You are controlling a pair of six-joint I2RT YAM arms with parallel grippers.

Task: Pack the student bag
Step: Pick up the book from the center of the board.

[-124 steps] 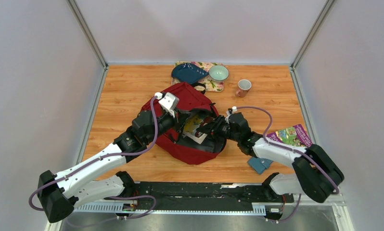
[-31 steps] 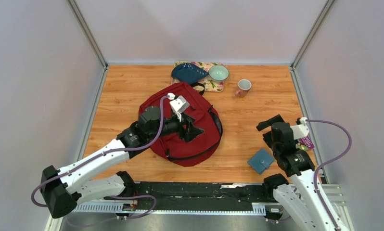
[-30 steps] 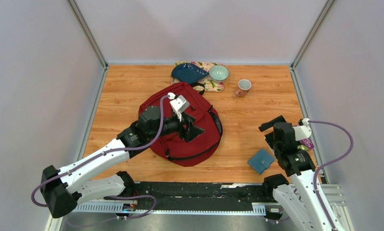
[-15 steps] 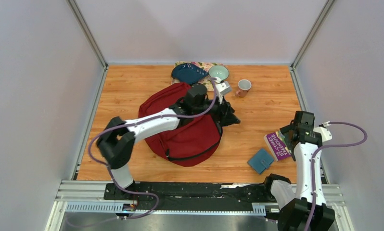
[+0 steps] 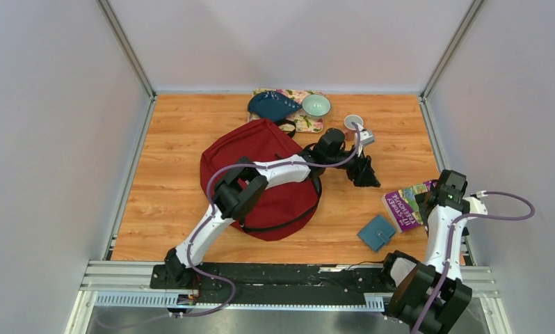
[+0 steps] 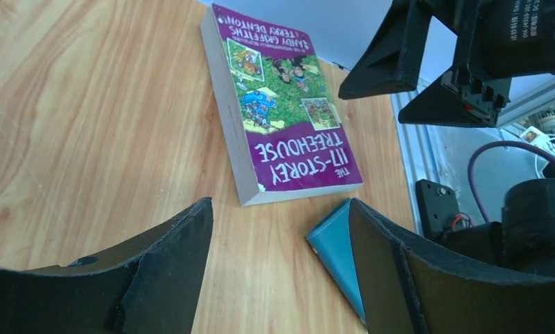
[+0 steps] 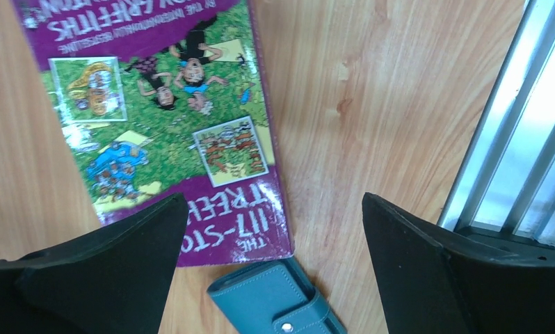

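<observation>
- Nearest the arm bases, a teal wallet lay closed on the wooden table, just beside a purple-and-green paperback, "The 117-Storey Treehouse".
- Over both hung the right gripper, jaws spread wide and empty.
- Left gripper hovered low facing the paperback, jaws apart, holding nothing.
- Dark red student bag lay mid-table, left of them.
- Farthest back stood a pink mug, then a green bowl and blue pouch on a floral tray.

The wooden table carries a red backpack. To its right lie a book, a wallet and a cup; behind it is a flowered mat.
</observation>
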